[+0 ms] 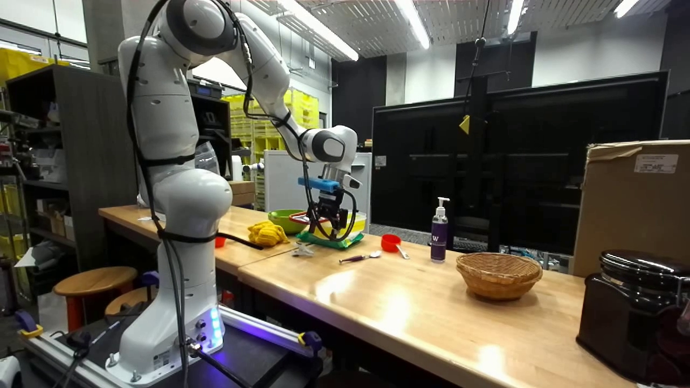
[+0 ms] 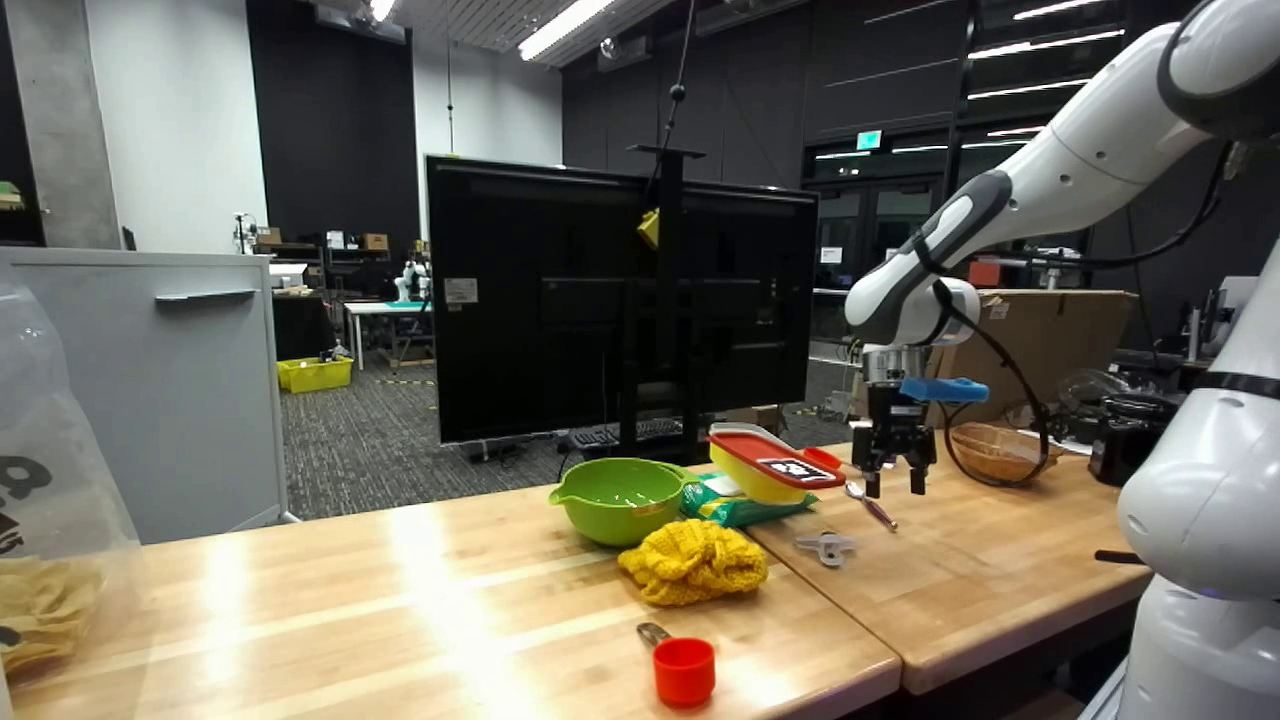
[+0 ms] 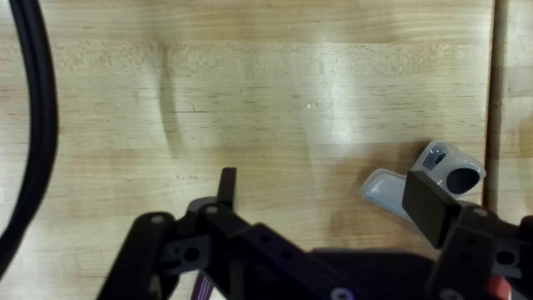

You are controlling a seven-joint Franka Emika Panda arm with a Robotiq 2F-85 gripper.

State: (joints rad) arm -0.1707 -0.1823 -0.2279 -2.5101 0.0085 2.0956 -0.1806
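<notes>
- The gripper (image 3: 329, 196) hangs over the wooden table (image 3: 250, 104), its two fingers spread wide with only air between them.
- A gray plastic clip (image 3: 452, 160) lies on the table beside the seam (image 3: 492, 125), partly behind a fingertip in the wrist view; an exterior view shows the gripper apart from it.
- The wrist view alone makes plain the clip's dark oval opening, but catches only a piece of the purple-handled spoon (image 3: 202, 287); both exterior views show its handle and bowl end.
- An upright pump bottle (image 1: 439, 237) shows only in an exterior view.
- A clear bag (image 2: 50, 430) holds tan, papery contents (image 2: 45, 610).
- The yellow tub (image 2: 750, 480), red lid (image 2: 745, 448) on, sits tilted on a green packet (image 2: 760, 512); its contents are hidden.
- The green spouted bowl (image 2: 610, 525) stands beside a yellow knitted cloth (image 2: 695, 562).
- The wicker basket (image 1: 498, 288) shows its woven inside; the dark lidded canister (image 1: 636, 318) hides its contents.
</notes>
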